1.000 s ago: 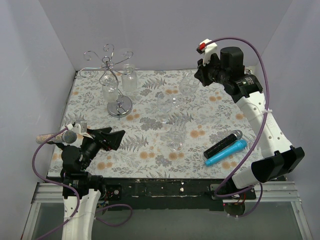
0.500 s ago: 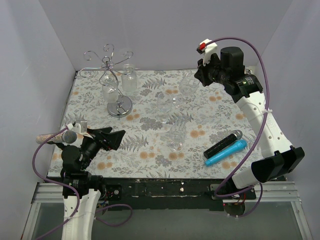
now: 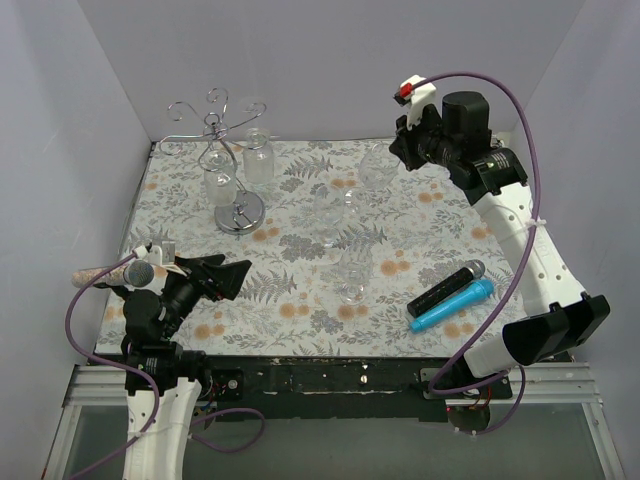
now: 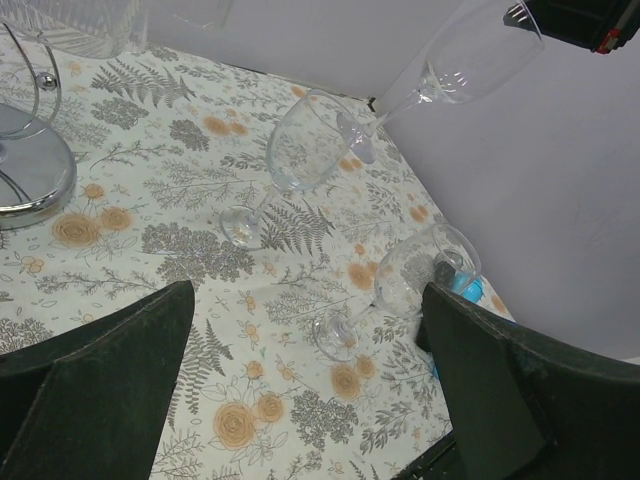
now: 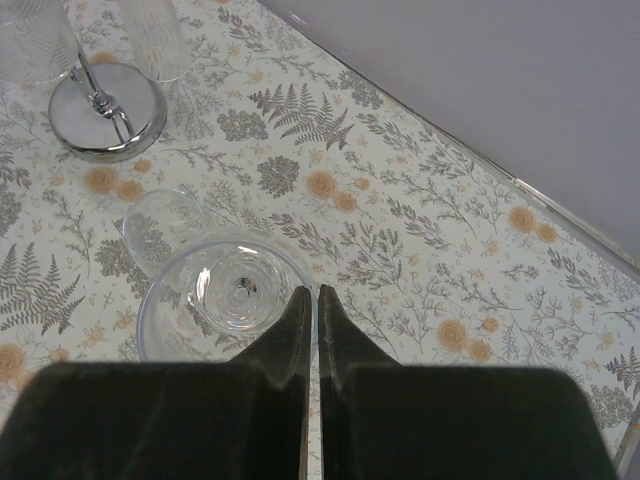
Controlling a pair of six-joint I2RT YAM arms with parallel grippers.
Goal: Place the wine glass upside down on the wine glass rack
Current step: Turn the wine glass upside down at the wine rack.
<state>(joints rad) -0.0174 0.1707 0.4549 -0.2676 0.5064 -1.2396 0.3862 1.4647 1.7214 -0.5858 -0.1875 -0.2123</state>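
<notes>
Right claw (image 3: pixel 400 150) is pinched shut on the rim of the wine glass (image 3: pixel 377 170), holding it tilted over the bench's (image 3: pixel 290 235) far right side. The wine glass rack (image 3: pixel 240 212) stands at the far left corner. Left claw (image 3: pixel 228 275) hangs wide open by the near left corner.

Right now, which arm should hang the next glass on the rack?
Right. The right gripper is shut on the rim of a wine glass and could carry it to the rack. The left gripper sits open and empty near the front edge.
</notes>
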